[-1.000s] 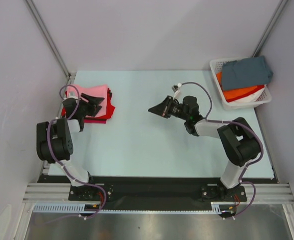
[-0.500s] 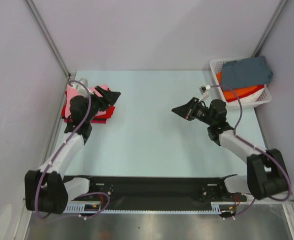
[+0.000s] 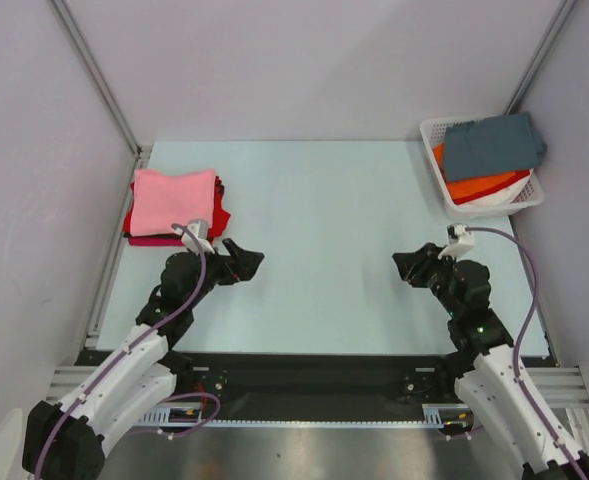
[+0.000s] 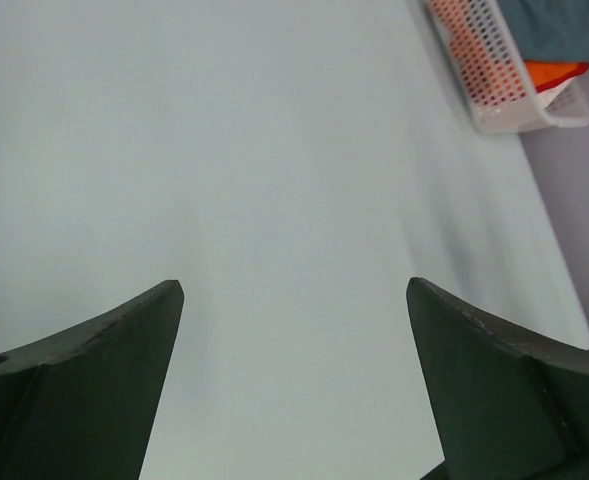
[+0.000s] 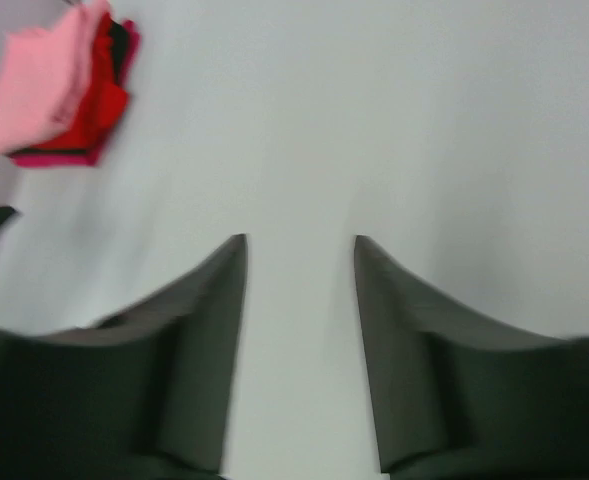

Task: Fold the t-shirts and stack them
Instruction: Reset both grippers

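A folded light pink t-shirt (image 3: pixel 172 199) tops a stack of red and magenta shirts (image 3: pixel 219 215) at the table's far left; the stack (image 5: pixel 59 90) also shows in the right wrist view. A slate grey-blue t-shirt (image 3: pixel 492 143) lies over an orange one (image 3: pixel 484 186) in the white basket (image 3: pixel 432 130) at the far right. My left gripper (image 3: pixel 251 262) hovers near the front left, open wide and empty (image 4: pixel 294 285). My right gripper (image 3: pixel 404 265) sits near the front right, its jaws apart with nothing between them (image 5: pixel 300 240).
The white slotted basket (image 4: pixel 484 75) stands at the table's far right corner. Grey walls with metal posts (image 3: pixel 94 75) close in the back and sides. The pale table (image 3: pixel 324 220) lies between the two arms.
Both arms pulled back from the far table toward the near edge. The left gripper left the pink stack and opened wider. The right gripper went from shut to open.
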Controlling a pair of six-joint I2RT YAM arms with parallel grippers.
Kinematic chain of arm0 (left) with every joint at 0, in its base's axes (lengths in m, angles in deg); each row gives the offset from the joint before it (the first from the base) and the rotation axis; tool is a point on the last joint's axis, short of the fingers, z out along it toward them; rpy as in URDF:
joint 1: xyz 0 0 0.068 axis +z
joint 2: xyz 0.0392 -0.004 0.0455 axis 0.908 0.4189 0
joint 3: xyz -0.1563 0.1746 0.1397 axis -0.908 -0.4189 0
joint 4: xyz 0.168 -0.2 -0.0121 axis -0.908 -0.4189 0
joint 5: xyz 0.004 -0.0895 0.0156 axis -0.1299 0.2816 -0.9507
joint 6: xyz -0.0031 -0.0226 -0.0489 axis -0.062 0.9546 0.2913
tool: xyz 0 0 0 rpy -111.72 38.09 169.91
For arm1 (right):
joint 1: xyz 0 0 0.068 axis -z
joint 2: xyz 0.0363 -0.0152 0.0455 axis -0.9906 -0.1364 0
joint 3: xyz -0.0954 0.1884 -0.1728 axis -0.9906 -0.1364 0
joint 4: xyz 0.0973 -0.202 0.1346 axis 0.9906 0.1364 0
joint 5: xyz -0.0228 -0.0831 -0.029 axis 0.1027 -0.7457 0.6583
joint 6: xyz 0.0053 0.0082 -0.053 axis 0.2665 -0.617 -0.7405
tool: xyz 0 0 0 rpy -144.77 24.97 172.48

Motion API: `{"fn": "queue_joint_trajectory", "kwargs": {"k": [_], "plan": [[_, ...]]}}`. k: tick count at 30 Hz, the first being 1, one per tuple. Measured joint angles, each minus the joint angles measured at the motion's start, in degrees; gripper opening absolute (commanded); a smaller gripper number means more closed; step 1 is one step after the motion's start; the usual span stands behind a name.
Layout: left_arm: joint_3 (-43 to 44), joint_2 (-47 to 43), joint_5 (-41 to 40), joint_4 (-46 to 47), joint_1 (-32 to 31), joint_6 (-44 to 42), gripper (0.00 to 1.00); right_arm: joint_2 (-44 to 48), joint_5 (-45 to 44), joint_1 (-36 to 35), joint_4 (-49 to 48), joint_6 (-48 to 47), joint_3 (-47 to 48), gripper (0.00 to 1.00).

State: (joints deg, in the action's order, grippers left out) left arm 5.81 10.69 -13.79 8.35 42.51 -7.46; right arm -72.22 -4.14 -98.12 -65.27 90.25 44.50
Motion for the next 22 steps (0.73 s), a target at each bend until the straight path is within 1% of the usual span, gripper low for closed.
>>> {"fn": "queue_joint_trajectory", "kwargs": {"k": [1,2,5,8,13,17,22], "plan": [[-1.0,-1.3,-0.7,-1.1,-0.3,-0.7,1.00,2.5,-1.0,0.0,2.1,0.0,-1.0,0.67],[-1.9,-2.6,-1.6,-2.2,-0.4,-1.5,1.00,5.3,-2.0,0.0,4.2,-0.3,-2.1,0.80],[-4.4,-7.4,-3.7,-4.8,-0.4,-3.5,1.00,10.8,-4.3,0.1,7.3,-0.6,-4.4,0.89],[-7.1,-12.6,-6.0,-6.1,-0.5,-5.0,1.00,12.9,-8.1,0.1,9.0,1.0,-6.4,0.94],[-10.5,-18.4,-7.8,-7.8,-0.5,-5.7,1.00,12.0,-13.7,0.1,11.5,4.4,-8.1,0.98],[-11.6,-18.9,-8.7,-7.7,-0.5,-5.9,1.00,10.7,-14.9,0.1,11.3,5.9,-8.2,0.99],[-11.6,-16.0,-9.1,-7.0,-0.5,-6.1,1.00,9.5,-15.3,0.0,11.3,6.6,-8.2,1.00]]}}
